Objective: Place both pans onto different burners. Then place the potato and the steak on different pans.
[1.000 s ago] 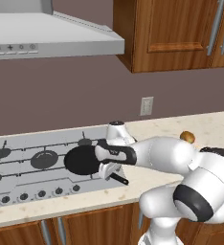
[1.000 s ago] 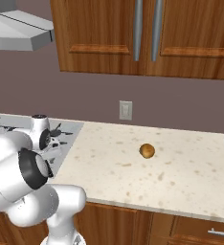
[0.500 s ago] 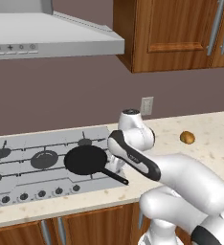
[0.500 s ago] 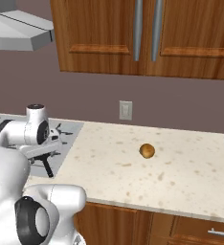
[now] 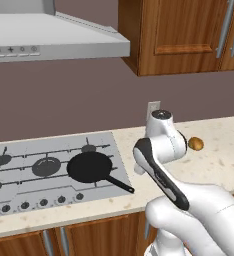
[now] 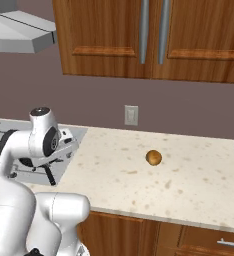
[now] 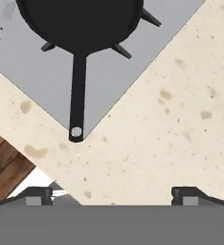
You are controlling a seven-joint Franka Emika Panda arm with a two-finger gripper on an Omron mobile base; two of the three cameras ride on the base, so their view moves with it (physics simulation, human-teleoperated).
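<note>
Pan (image 5: 90,166): seated on the right-hand burner (image 5: 89,148) of the cooktop (image 5: 19,176), handle over the front corner. Arm: had swung up and rightward off the pan within the last second, so this pan reads as placed.

Hand (image 7: 112,195): tips wide apart, empty, above the speckled surface (image 7: 181,119).

Potato (image 6: 153,157): alone on the surface, well right of the cooktop, plain in the right base view. Hand view adds the handle's hanging hole.
</note>
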